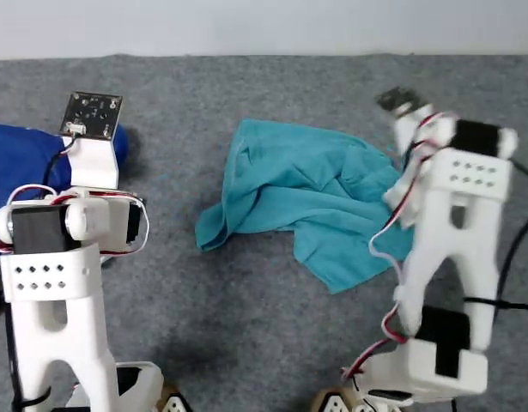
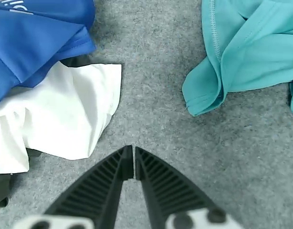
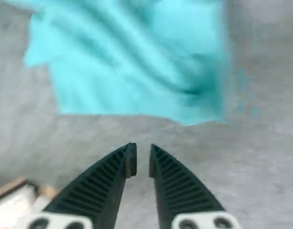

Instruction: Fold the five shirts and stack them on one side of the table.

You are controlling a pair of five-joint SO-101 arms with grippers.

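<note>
A crumpled teal shirt (image 1: 306, 197) lies unfolded in the middle of the grey table, its near corner spread out ahead of my right gripper (image 3: 142, 160). That gripper hovers over bare carpet just short of the teal shirt (image 3: 132, 57), fingers a narrow gap apart and holding nothing. At the table's left edge is a blue shirt (image 1: 19, 163). In the left wrist view the blue shirt (image 2: 36, 33) rests on a white shirt (image 2: 65, 114). My left gripper (image 2: 134, 164) is shut and empty over bare table between the white shirt and a teal sleeve (image 2: 208, 90).
Dark cloth (image 2: 1, 191) peeks out from under the white shirt. Both arm bases stand at the table's near edge, the left arm (image 1: 49, 283) and the right arm (image 1: 452, 257). Bare grey carpet (image 1: 246, 326) lies between them and along the far side.
</note>
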